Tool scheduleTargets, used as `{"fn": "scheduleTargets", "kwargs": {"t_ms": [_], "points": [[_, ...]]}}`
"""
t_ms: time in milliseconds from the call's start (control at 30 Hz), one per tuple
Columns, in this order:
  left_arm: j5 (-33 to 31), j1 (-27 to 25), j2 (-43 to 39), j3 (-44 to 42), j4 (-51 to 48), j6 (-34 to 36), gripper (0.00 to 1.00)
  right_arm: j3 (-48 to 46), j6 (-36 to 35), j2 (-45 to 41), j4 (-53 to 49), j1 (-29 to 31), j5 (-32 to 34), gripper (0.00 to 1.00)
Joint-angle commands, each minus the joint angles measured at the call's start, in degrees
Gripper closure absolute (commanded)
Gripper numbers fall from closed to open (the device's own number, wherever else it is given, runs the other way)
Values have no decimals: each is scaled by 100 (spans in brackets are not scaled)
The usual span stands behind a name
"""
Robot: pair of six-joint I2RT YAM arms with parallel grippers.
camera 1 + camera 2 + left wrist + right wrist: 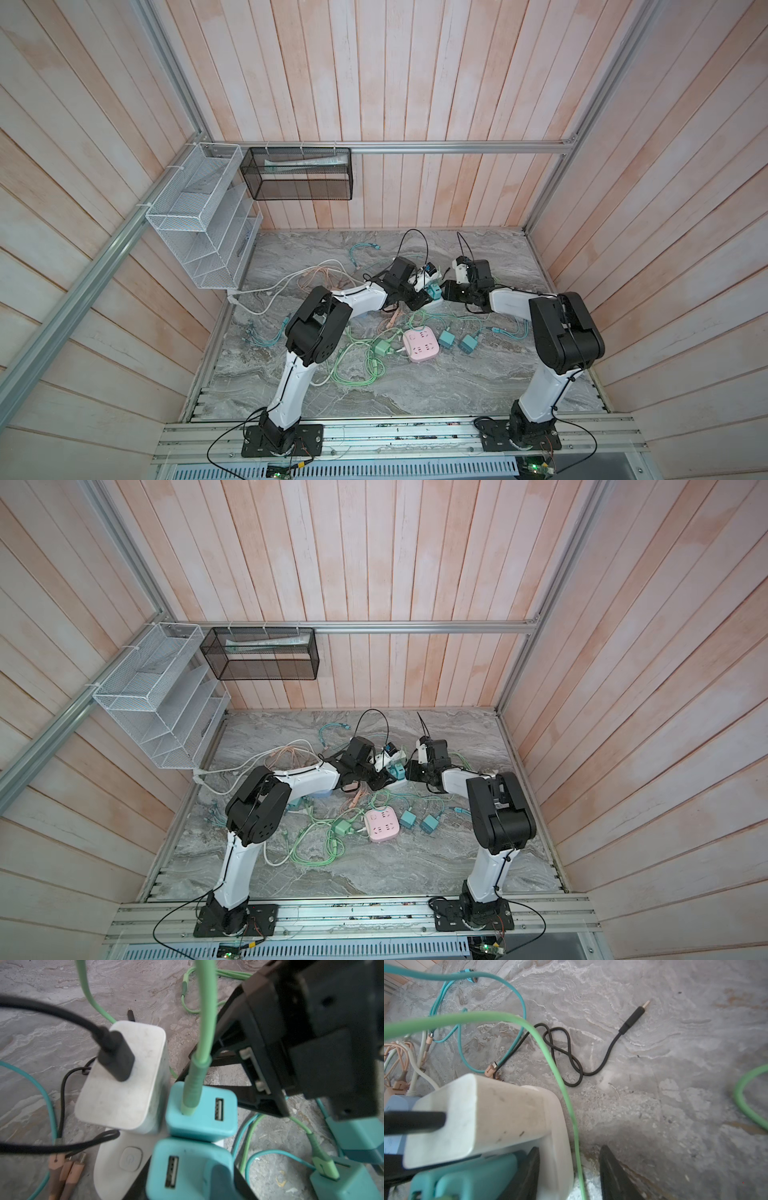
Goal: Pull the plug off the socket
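A white power strip, the socket (112,1167), lies on the marble table and shows in both top views (437,303) (400,782). A teal plug (187,1167) stands in it, and my left gripper (191,1180) is shut on this plug with a black finger (135,1187) on either side. A second teal plug (203,1118) with a green cable and a white charger (122,1088) with a black cable sit in the same strip. My right gripper (570,1149) straddles the strip's end (556,1126). One finger (533,1167) lies against it and the other stands apart, beyond a green cable.
A pink socket cube (420,344), two loose teal chargers (446,338) (468,343) and a green charger (382,347) lie nearer the front amid tangled cables. A loose black cable (571,1059) lies behind the strip. A white wire rack (199,216) and a black mesh basket (297,174) hang on the walls.
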Motion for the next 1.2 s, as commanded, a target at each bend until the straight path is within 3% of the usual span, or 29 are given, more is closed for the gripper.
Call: {"fn": "scheduleTargets", "kwargs": {"t_ms": [0, 133, 367, 800, 1167], "points": [[-213, -3, -141, 173, 557, -116, 77, -352, -109, 386, -1064, 165, 217, 56], [-681, -147, -341, -113, 746, 314, 78, -328, -97, 412, -1087, 183, 252, 56], [-1137, -161, -631, -584, 1381, 260, 78, -308, -99, 439, -1099, 178, 301, 57], [-181, 100, -615, -254, 944, -192, 78, -326, -93, 456, -1106, 183, 334, 57], [-262, 95, -421, 341, 187, 41, 78, -310, -118, 474, -1125, 184, 388, 58]]}}
